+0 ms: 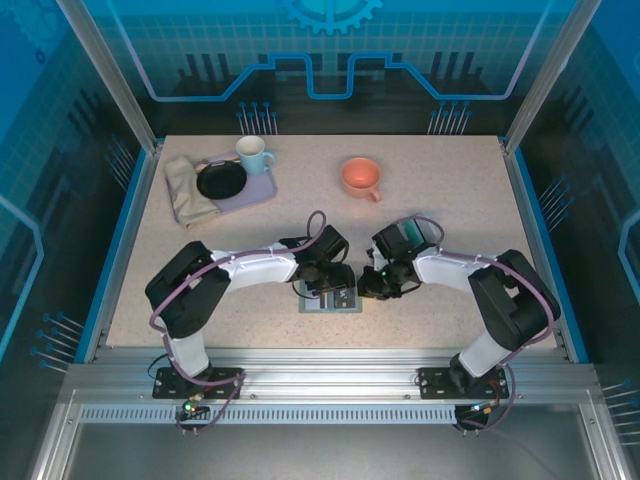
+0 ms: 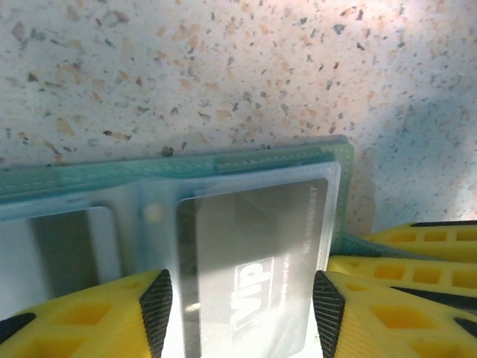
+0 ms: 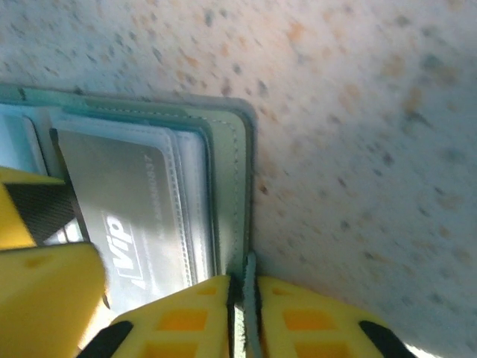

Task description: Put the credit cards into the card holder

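- Speckled surface (image 1: 450, 230) — the card holder (image 1: 335, 303) lies open on it, with the orange cup (image 1: 360, 177) well beyond the holder.
- Left pincer (image 2: 242, 306) stands over the holder, its pads (image 2: 158, 306) spread to either long edge of a grey card (image 2: 253, 239) marked "VIP", partly inside a clear sleeve (image 2: 246, 177); whether they grip it cannot be told.
- Right pincer (image 3: 242, 298) — jaws closed on the holder's outer edge flap.

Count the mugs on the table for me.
2. A light blue mug stands on the lilac tray at the back left; an orange mug sits on the bare table at back centre. None seems hidden.
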